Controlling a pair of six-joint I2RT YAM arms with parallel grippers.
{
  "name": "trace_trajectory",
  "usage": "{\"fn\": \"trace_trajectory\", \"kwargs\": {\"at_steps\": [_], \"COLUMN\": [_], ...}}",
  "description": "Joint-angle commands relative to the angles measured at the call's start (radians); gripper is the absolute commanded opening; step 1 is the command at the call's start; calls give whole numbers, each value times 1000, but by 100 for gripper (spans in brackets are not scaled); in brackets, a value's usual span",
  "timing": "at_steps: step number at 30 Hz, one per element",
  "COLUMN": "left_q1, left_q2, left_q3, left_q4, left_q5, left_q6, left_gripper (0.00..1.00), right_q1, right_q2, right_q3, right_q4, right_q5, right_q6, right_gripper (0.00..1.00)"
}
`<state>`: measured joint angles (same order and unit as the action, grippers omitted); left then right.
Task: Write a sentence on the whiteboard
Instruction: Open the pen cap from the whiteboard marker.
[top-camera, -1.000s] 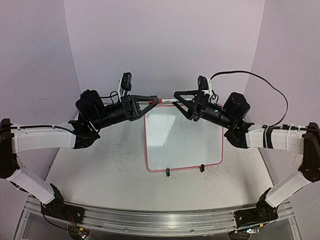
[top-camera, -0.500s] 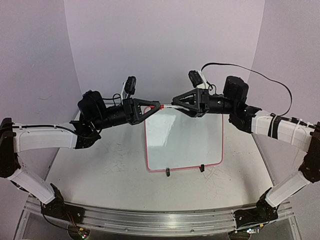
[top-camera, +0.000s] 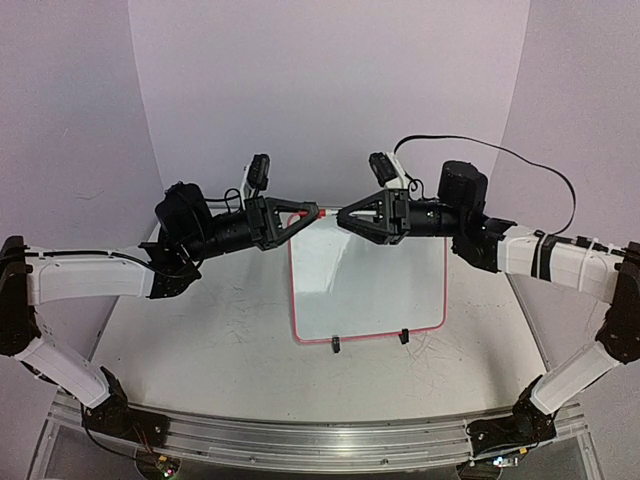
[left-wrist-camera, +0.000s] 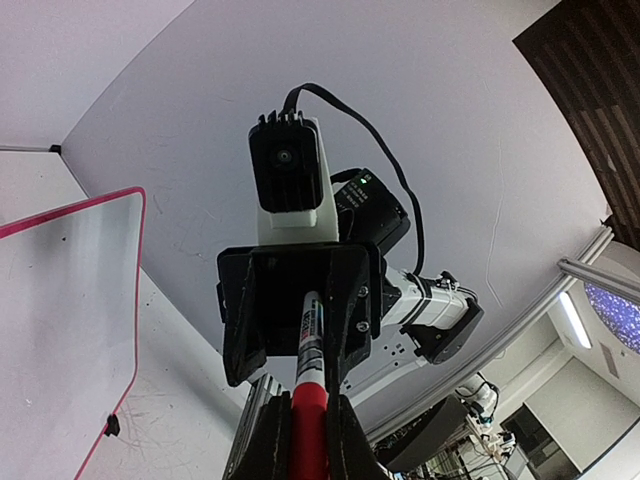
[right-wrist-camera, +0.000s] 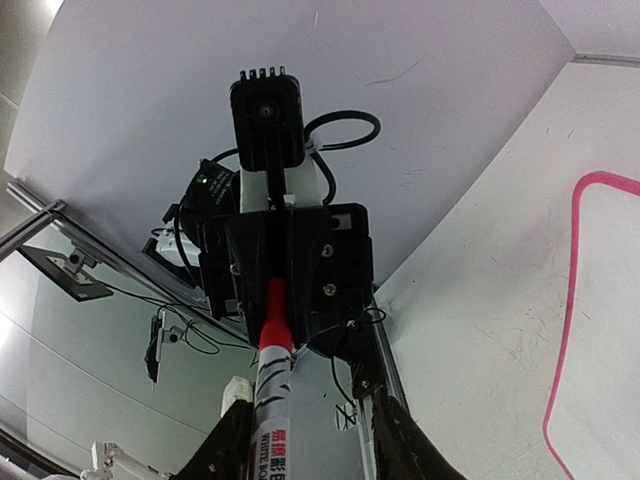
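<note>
The whiteboard (top-camera: 370, 290) with its pink-red rim lies on the table, and no sentence shows on it. Its corner shows in the left wrist view (left-wrist-camera: 60, 300) and its rim in the right wrist view (right-wrist-camera: 575, 300). A marker (top-camera: 330, 212) hangs level above the board's far edge, between the two grippers, which face each other. My left gripper (top-camera: 314, 212) is shut on the marker's red cap (left-wrist-camera: 308, 410). My right gripper (top-camera: 346, 216) is open around the white marker body (right-wrist-camera: 270, 420), which lies near one finger (right-wrist-camera: 232, 430) with a gap to the other.
The table (top-camera: 220, 330) is white and scuffed. A curved pale backdrop (top-camera: 330, 90) rises behind it. A black cable (top-camera: 540, 175) loops behind the right arm. The board's black stand feet (top-camera: 337, 346) point at the near edge.
My right arm has risen and levelled, and its gripper has slid left along the marker toward the left gripper. My left gripper has stayed nearly still with the cap end.
</note>
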<state>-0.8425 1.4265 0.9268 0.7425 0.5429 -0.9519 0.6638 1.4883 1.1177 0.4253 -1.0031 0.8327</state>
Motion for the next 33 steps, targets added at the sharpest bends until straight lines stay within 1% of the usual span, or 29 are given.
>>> {"fn": "trace_trajectory", "kwargs": {"at_steps": [1,3,7,9,12,14,18,20,26,29,31,33], "left_q1": [-6,-6,-6,-6,-6,-6,-6,-6,1,69,150,254], "left_q2": [-4,-3,-6,-9,-9,-11,-13,-16,-67,-135,-204,-266], "left_q3": [7,7,2,-2,0,-2,-2,-5,-38,-83,-113,-126], "left_q4": [43,43,43,42,43,43,43,44,41,34,9,-63], "left_q5": [4,2,-4,-9,-10,-14,-18,-22,-66,-88,-85,-59], "left_q6": [-8,-7,-6,-3,-1,-1,5,8,25,15,2,12], "left_gripper": [0,0,0,0,0,0,0,0,0,0,0,0], "right_q1": [21,24,28,33,38,43,49,50,33,-22,-79,-160], "right_q2": [-9,-5,-4,-4,-4,-3,-5,-9,-63,-121,-183,-249], "right_q3": [-6,-12,-43,-47,-52,-53,-54,-58,-114,-172,-230,-285], "right_q4": [109,139,253,260,260,265,295,305,307,307,307,290], "right_q5": [17,10,0,1,11,21,48,66,163,168,146,114], "right_q6": [46,70,146,156,160,166,198,211,211,201,184,155], "right_gripper": [35,33,26,22,18,12,5,0,0,0,0,0]}}
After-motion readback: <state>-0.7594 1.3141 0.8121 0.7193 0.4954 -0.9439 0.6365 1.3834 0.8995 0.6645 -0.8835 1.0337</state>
